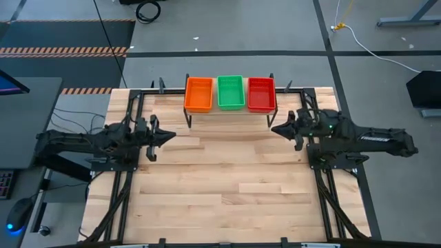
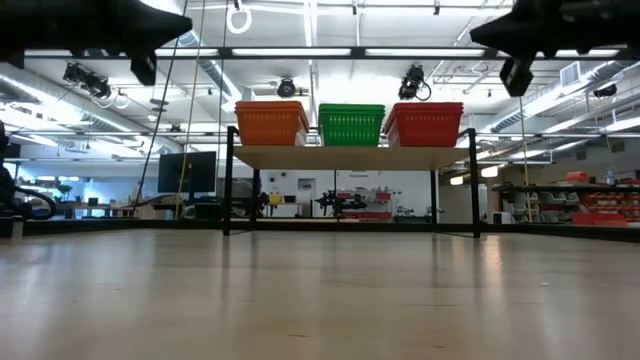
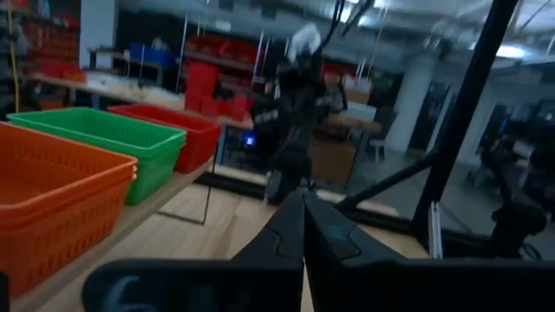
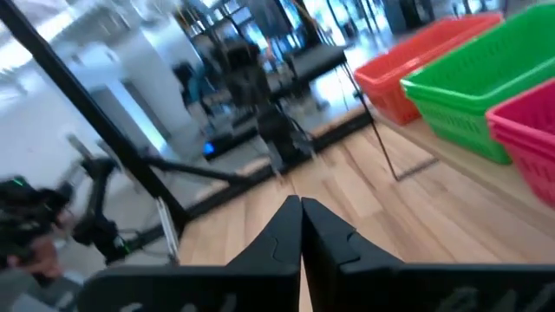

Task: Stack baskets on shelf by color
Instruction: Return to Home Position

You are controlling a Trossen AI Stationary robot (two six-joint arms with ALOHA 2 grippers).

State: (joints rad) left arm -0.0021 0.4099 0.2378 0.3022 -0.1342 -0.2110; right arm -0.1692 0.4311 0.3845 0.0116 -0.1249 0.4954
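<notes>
On the shelf [image 1: 229, 112] at the table's far edge stand three stacks of baskets side by side: orange [image 1: 199, 94] at left, green [image 1: 231, 91] in the middle, red [image 1: 261, 93] at right. The low view shows them resting on the light wooden top [image 2: 350, 157], orange [image 2: 271, 122], green [image 2: 351, 124], red [image 2: 426, 123]. My left gripper [image 1: 172, 136] hovers over the table's left side, shut and empty [image 3: 303, 208]. My right gripper [image 1: 274, 128] hovers over the right side, below the shelf's right end, shut and empty [image 4: 301, 204].
The wood-plank tabletop [image 1: 227, 186] lies bare between and in front of the two arms. Black frame rails [image 1: 124, 186] run along the table's left and right sides. The shelf's thin black legs [image 2: 229, 180] stand near the far edge.
</notes>
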